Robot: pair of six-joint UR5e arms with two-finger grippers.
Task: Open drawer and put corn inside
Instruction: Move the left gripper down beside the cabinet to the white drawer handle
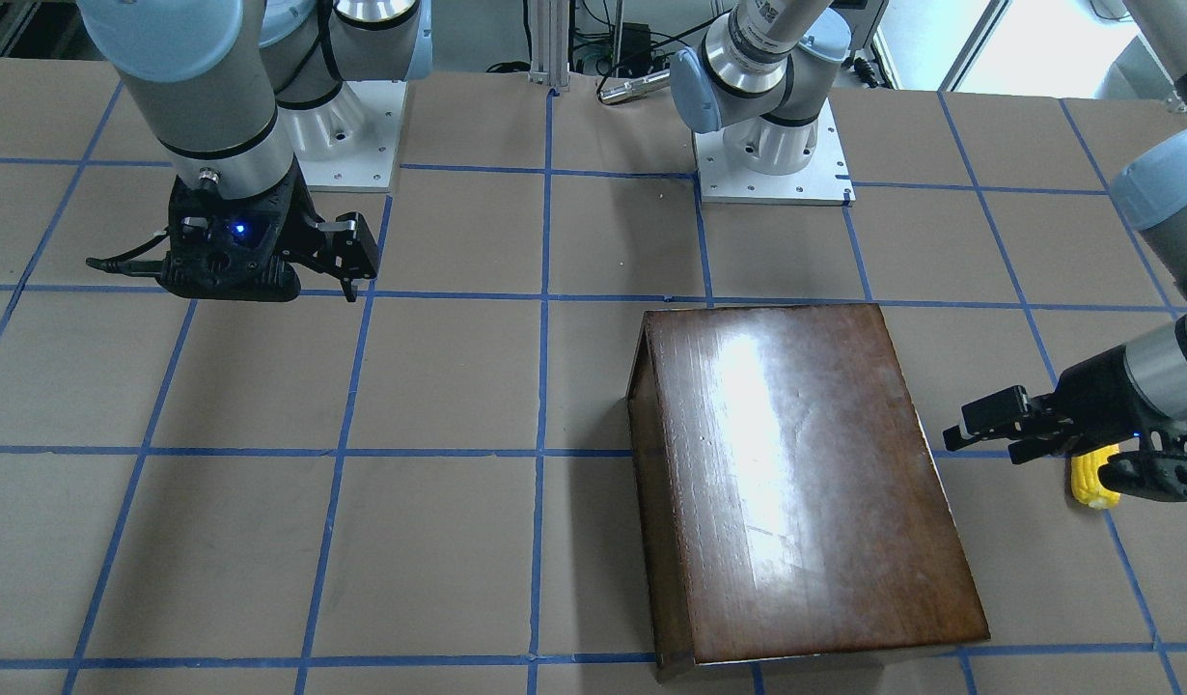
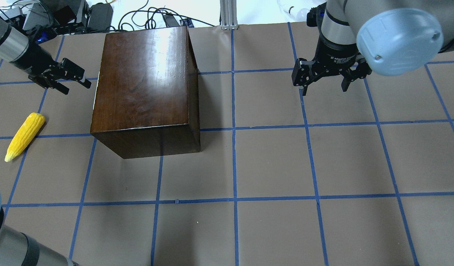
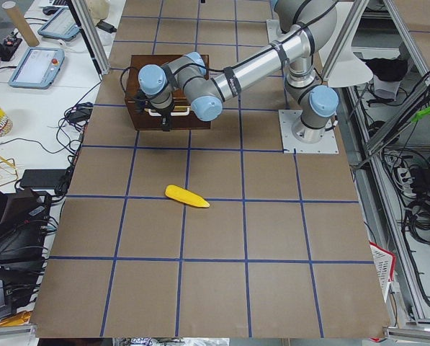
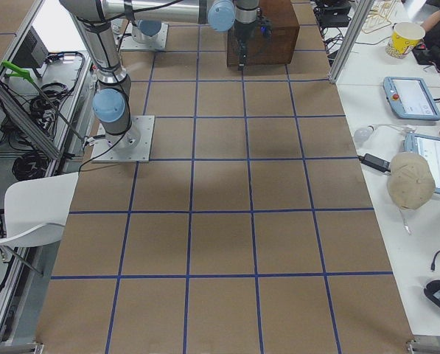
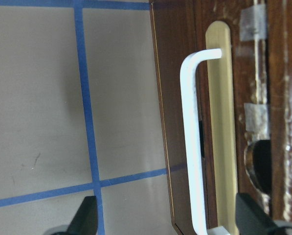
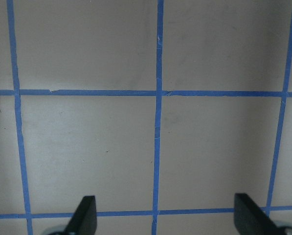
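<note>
On your table (image 2: pixel 271 166), the box (image 2: pixel 145 88) is sitting with its drawer (image 5: pixel 175 112) shut. Your right gripper (image 2: pixel 324 87) is hanging open, well apart from it. Your left gripper (image 2: pixel 76 83) is hovering open, facing the drawer's white handle (image 5: pixel 192 147). The corn (image 2: pixel 24 136) is lying near the left gripper, not touching it.

brown table (image 2: pixel 271 162) – blue tape grid (image 2: pixel 234 162), white chair (image 4: pixel 39 203), side desk (image 4: pixel 426 243) with tablets (image 4: pixel 409 97)

heads up, the corn (image 1: pixel 1091 481) is mostly hidden behind the left gripper (image 1: pixel 984 441) in the front-facing view, and the white handle (image 5: pixel 190 147) on the drawer (image 5: pixel 177 73) runs off the left wrist view's bottom edge
</note>
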